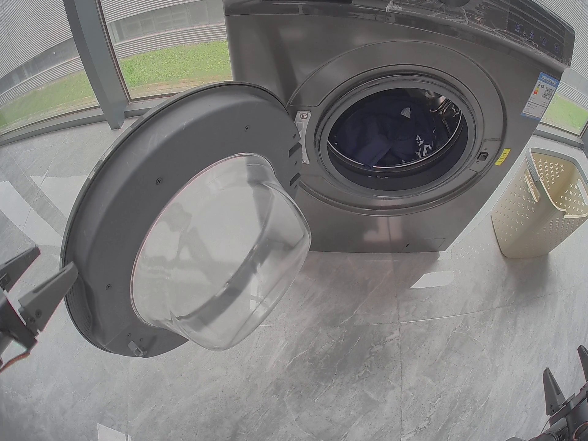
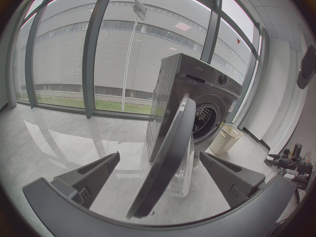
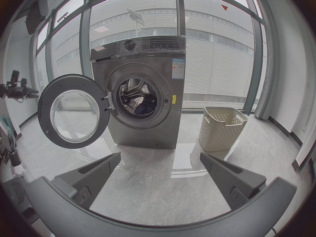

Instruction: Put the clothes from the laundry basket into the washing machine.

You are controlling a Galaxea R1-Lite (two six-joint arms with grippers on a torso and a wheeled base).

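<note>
Dark blue clothes point(image 1: 389, 133) in grey washing machine point(image 1: 367, 44); cream perforated basket point(image 1: 533, 215), 3 o'clock of it, seems empty — likely final step. Left tool point(image 1: 55, 260), right tool point(image 3: 159, 156) open wide, empty; next, close machine door.

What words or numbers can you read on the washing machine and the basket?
Blue-and-white sticker on the washing machine: too small to read.
Yellow sticker on its front: too small.
Control panel marks: blurred.
White print on the dark clothes inside: unreadable.
Laundry basket: no text.
</note>
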